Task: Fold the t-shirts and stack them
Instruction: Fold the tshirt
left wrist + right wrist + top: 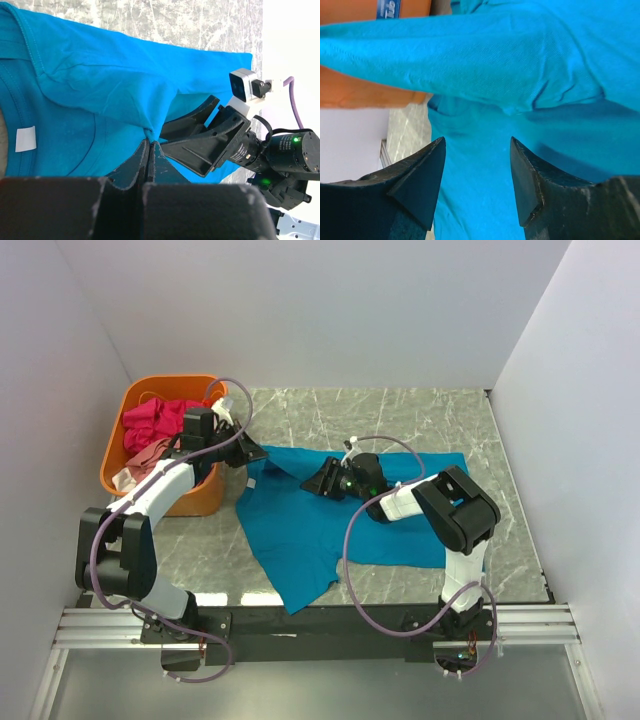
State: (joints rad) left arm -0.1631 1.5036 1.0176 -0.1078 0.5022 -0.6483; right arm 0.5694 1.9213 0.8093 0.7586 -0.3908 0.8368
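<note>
Teal-blue cotton t-shirt [310,530] lies rumpled at ctr of grey marble table [400,420]. L gripper [150,150] clamped on a fabric ridge at its 11 o'clock corner. R gripper [477,145] jaws apart over cloth, holding nothing. Risk: L's thin pinch slips under pull; R may grab 2 layers, bunching the fold.

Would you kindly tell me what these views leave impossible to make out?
Top view: the left arm covers part of the orange basket, so the shirts inside cannot be counted.
Left wrist view: the white tag on the teal t-shirt is too small to read.
Right wrist view: the basket's blue label is cut off by the top edge.
</note>
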